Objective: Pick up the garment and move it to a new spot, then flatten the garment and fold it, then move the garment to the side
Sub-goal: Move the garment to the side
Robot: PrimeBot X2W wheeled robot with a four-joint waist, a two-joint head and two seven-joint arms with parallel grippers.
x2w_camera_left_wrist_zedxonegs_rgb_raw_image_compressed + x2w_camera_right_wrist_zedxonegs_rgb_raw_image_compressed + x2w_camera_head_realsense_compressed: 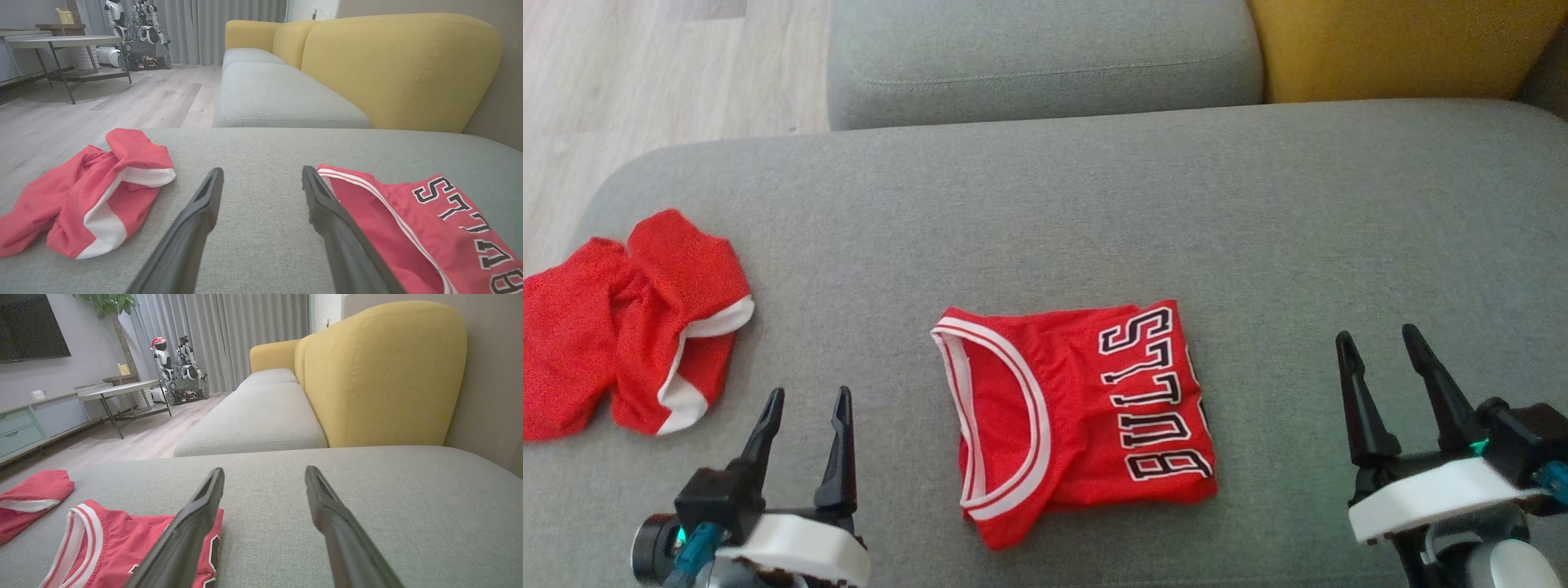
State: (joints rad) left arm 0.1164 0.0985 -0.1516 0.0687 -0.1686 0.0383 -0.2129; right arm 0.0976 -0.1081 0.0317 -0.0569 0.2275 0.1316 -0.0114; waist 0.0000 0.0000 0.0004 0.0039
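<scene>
A red garment (1078, 408), a jersey with white trim and black "BULLS" lettering, lies folded into a neat rectangle on the grey cushion between my two grippers. It also appears in the left wrist view as the jersey (429, 228) and in the right wrist view as the jersey (110, 547). My left gripper (809, 392) stands open and empty to its left, fingers (204, 204) apart over bare fabric. My right gripper (1376, 332) is open and empty well to its right, fingers (327, 506) spread. A second red garment (621, 327) with white hems lies crumpled at the far left.
The grey ottoman cushion (1094, 204) ends at its rounded left edge above the wood floor (645, 73). Beyond it sit another grey seat cushion (1045, 57) and a yellow backrest (1405, 41). A low table (61, 43) and a parked robot (139, 36) stand across the room.
</scene>
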